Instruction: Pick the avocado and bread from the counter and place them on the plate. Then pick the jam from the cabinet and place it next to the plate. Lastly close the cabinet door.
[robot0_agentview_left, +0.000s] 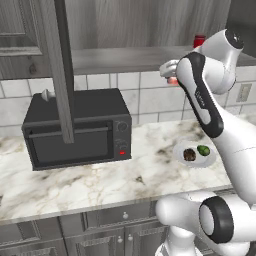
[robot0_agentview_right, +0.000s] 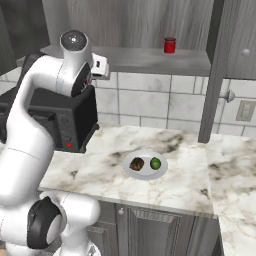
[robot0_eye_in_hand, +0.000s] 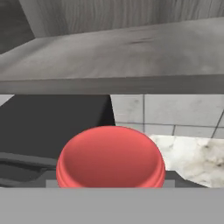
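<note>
White marble tabletop (robot0_agentview_right: 165, 185) veined in beige-brown carries a white plate (robot0_agentview_right: 145, 172); on the plate, a dark brown speckled bread (robot0_agentview_right: 136, 164) and a glossy green avocado (robot0_agentview_right: 155, 163). Left of the plate, a black microwave (robot0_agentview_left: 75, 127). Above it, a grey wood-grain cabinet (robot0_agentview_right: 150, 22) with a dark red jar (robot0_agentview_right: 170, 45). A pinkish-red jam (robot0_eye_in_hand: 110, 158) shows in the lower middle of the hand view.

Glossy white rounded arm (robot0_agentview_left: 235, 145) segments, black joint bands, grey end caps
</note>
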